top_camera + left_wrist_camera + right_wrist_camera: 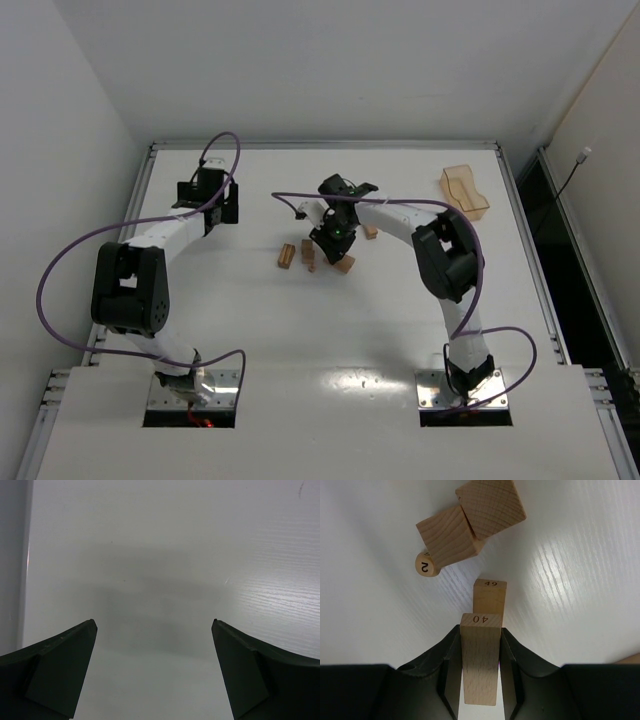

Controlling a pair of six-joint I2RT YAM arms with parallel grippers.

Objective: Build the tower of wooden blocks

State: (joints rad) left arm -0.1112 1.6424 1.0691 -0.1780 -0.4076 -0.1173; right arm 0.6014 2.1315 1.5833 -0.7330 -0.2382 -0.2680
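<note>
From where I stand, no tower has gone up yet. The blocks [287,255] lie loose on the table [300,380] around its middle, a little toward the far edge. A few sit side by side, another [345,264] is nearer the right arm, and one more [370,232] is just behind it. Nothing looks properly stacked, so I would judge the job barely begun, with nearly all the laying and layering still to do. The tan plastic tray [465,192] stands well apart near the far right corner.

The right fingers [512,655] are closed snugly on one block [480,660], pressing its two long sides, with its end marked 40 poking out past the tips. Just beyond it is a second block [490,596] marked 49, lined up with the held one. Whether the two touch, or the held one is above it, I cannot tell. Further on, two more blocks [490,507] [447,537] lean against each other at an angle, with a small round wooden piece [426,566] marked 2 touching the nearer of them.

The left fingers [65,655] are spread wide with only bare table between them. That arm hangs over the far left part of the table, well apart from the blocks.
</note>
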